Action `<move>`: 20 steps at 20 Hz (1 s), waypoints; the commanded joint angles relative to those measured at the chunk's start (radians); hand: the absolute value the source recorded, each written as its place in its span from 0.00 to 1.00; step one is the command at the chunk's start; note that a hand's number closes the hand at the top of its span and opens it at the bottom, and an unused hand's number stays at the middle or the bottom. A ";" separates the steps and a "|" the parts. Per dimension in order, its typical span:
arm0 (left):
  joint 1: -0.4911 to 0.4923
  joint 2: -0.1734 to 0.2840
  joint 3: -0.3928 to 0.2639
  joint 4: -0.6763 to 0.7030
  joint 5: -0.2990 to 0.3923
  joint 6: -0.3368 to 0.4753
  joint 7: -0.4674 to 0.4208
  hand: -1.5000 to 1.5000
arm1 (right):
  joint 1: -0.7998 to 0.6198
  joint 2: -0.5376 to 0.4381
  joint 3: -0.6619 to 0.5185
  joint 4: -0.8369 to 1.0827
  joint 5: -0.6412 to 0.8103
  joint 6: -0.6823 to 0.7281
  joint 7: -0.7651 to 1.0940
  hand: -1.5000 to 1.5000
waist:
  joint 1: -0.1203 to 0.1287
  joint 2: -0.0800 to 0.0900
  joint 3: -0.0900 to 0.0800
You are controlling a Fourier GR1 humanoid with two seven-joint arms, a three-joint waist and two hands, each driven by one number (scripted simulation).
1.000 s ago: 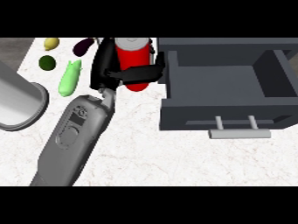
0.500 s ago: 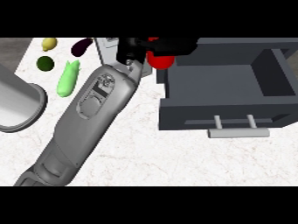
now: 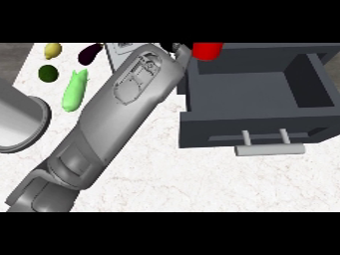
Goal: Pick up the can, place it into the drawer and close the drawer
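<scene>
Left hand (image 3: pixel 174 48), grip unreadable, meets red can (image 3: pixel 207 50) above open drawer's (image 3: pixel 264 122) back-left rim.

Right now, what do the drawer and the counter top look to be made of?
The drawer looks like matte dark grey painted metal or plastic: flat, even colour, no grain. Its handle is pale grey, perhaps brushed metal. The counter top looks like polished white stone, faintly veined.

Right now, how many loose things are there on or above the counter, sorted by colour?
Yellow: 1, the lemon
Dark green: 1, the lime
Light green: 1, the long vegetable
Purple: 1, the eggplant
Red: 1, the can, at the back left corner of the open drawer
Total: 5
</scene>
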 commanded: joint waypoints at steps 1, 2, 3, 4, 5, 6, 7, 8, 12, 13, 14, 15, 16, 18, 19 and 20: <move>-0.075 0.000 -0.023 0.090 0.047 -0.001 -0.012 1.00 | -0.013 -0.037 -0.057 0.022 -0.036 0.016 0.001 0.00 | 0.000 -0.001 0.000; -0.099 0.000 0.010 0.161 0.056 -0.008 -0.075 1.00 | -0.026 0.018 0.032 0.005 0.041 -0.024 0.004 0.00 | -0.005 0.003 0.000; -0.122 0.000 -0.049 0.170 0.080 0.039 -0.050 1.00 | 0.034 0.019 0.031 -0.032 0.002 0.011 -0.009 0.00 | -0.023 0.003 0.001; -0.128 0.000 -0.048 0.188 0.079 0.015 -0.057 1.00 | -0.073 -0.014 -0.007 0.032 -0.017 -0.017 0.039 0.00 | -0.008 0.004 0.000; -0.127 0.000 -0.067 0.202 0.123 0.041 -0.062 1.00 | -0.060 -0.021 -0.020 0.104 0.002 0.015 -0.056 0.00 | -0.019 0.006 0.001; -0.139 0.000 -0.069 0.223 0.129 0.032 -0.084 1.00 | 0.010 0.019 0.025 0.012 0.019 0.003 -0.021 0.00 | -0.024 0.004 0.001; -0.171 0.000 -0.072 0.254 0.135 0.037 -0.081 1.00 | -0.008 0.004 0.021 0.003 0.022 0.004 -0.001 0.00 | -0.027 0.006 0.001; -0.209 0.000 -0.068 0.265 0.114 0.030 -0.051 1.00 | -0.042 -0.010 -0.013 0.002 -0.014 -0.014 0.040 0.00 | -0.015 0.003 0.001; -0.185 0.000 -0.115 0.316 0.202 0.026 -0.111 1.00 | -0.062 -0.037 -0.031 0.110 -0.015 0.031 -0.047 0.00 | -0.034 0.010 0.002; -0.195 0.000 -0.143 0.321 0.216 0.058 -0.106 1.00 | -0.071 -0.027 -0.006 0.037 -0.003 0.004 0.017 0.00 | -0.039 0.009 0.001; -0.209 0.000 -0.148 0.322 0.222 0.064 -0.090 1.00 | -0.063 -0.045 -0.036 0.014 -0.035 0.006 0.049 0.00 | -0.037 0.006 0.001; -0.192 0.000 -0.184 0.337 0.237 0.084 -0.118 1.00 | -0.074 -0.014 0.010 0.073 0.013 0.007 -0.010 0.00 | -0.052 0.013 0.002; -0.192 0.000 -0.180 0.345 0.245 0.059 -0.124 1.00 | -0.077 -0.047 -0.034 0.080 -0.018 0.019 0.000 0.00 | -0.043 0.011 0.002; -0.189 0.000 -0.204 0.371 0.243 0.072 -0.167 1.00 | -0.077 -0.038 -0.011 0.070 -0.003 0.020 0.001 0.00 | -0.049 0.013 0.002; -0.151 0.000 -0.231 0.356 0.266 0.087 -0.175 1.00 | -0.130 -0.048 -0.020 0.061 0.005 -0.017 0.046 0.00 | -0.051 0.014 0.001; -0.180 0.000 -0.210 0.391 0.257 0.083 -0.178 1.00 | -0.056 -0.030 -0.027 0.085 -0.008 0.024 -0.034 0.00 | -0.046 0.012 0.002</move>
